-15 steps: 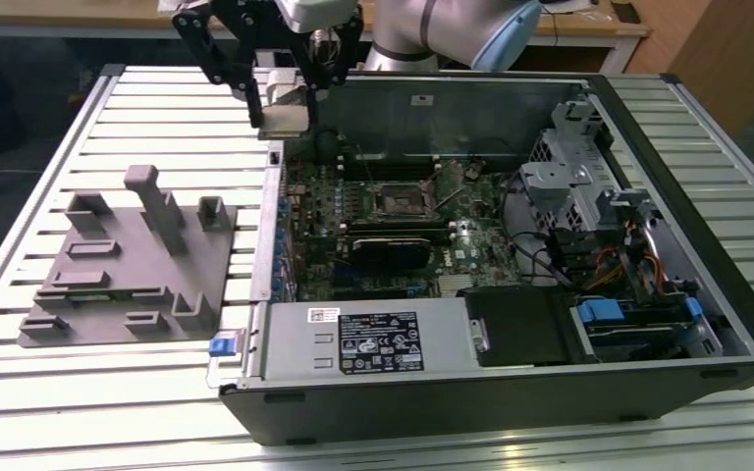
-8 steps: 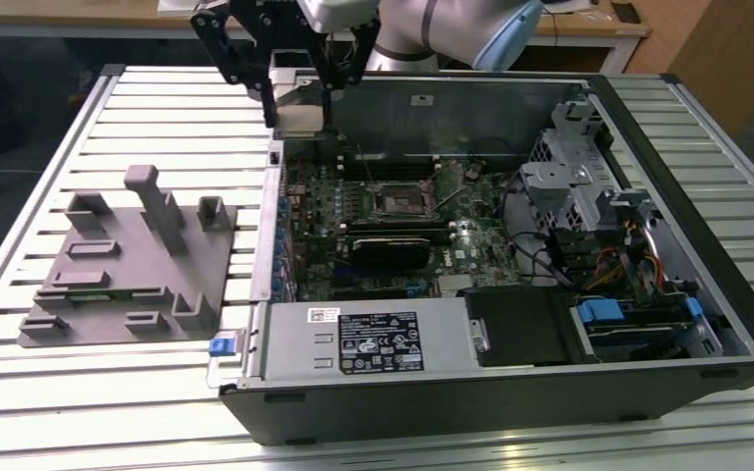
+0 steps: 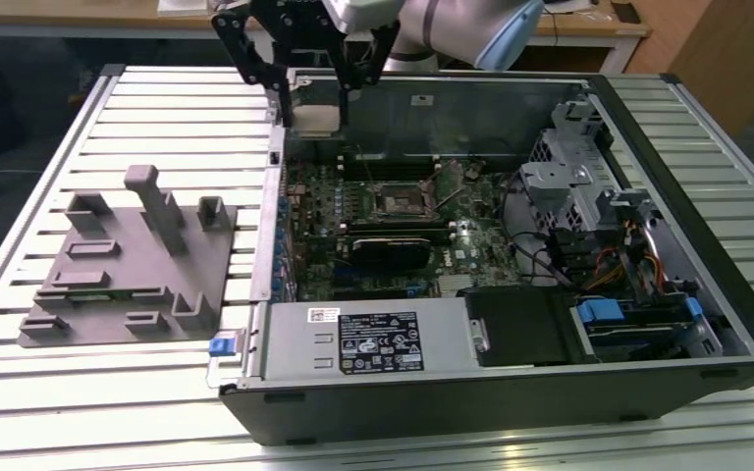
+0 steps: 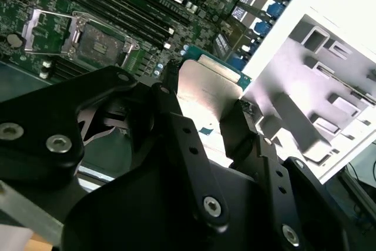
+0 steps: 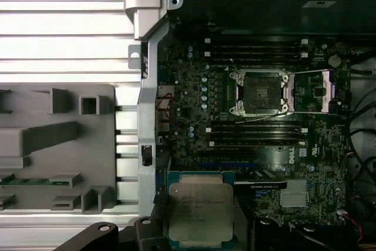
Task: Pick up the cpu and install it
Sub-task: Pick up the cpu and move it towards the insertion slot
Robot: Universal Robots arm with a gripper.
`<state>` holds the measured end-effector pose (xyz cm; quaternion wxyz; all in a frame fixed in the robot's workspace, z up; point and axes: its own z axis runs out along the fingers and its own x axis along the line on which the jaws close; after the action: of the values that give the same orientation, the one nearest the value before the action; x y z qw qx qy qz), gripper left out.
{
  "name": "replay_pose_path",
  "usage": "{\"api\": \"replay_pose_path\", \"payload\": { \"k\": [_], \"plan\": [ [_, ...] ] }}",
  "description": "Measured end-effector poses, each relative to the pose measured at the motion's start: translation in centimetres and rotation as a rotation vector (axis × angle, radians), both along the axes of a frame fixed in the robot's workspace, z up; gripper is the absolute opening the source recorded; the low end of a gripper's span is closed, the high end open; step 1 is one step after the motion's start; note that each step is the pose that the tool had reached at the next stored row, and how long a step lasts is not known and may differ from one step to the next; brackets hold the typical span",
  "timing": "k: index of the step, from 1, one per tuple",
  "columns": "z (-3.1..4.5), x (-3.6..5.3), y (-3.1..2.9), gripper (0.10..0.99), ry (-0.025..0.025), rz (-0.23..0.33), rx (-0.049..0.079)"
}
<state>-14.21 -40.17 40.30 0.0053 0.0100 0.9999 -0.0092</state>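
The cpu (image 5: 200,208) hangs in the air, pinched by two opposite edges between the fingers of the gripper (image 4: 205,110), which is closed down to the chip's width. In the exterior view it hangs over the left part of the open computer case (image 3: 509,397), in front of the far wall. It is well apart from the CPU socket (image 5: 260,92) on the motherboard (image 5: 194,104). The socket looks open, its load plate (image 5: 320,89) swung aside.

The hold looks thin, on edges alone, so a knock could tilt the chip or drop it onto the board. Coming down skewed or wrongly turned would likely bend socket pins. The load plate and its wire levers stand just beside the socket, memory slots (image 5: 255,130) flank it, and the case wall lies below the gripper; any of these could catch a finger.

A grey parts fixture (image 3: 129,265) lies on the counter toward the exterior view's left edge, out of the way. The power supply (image 3: 364,339) fills the case's near side.
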Motion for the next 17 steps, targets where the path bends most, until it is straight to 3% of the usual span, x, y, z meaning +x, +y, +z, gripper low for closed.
{"api": "replay_pose_path", "payload": {
  "k": [13, 17],
  "plan": [
    [0.0, 2.61, 0.03, 0.533, 0.0, 0.0, 0.0],
    [-0.01, 3.33, 0.43, 0.533, 0.0, 0.0, 0.0]
  ]
}}
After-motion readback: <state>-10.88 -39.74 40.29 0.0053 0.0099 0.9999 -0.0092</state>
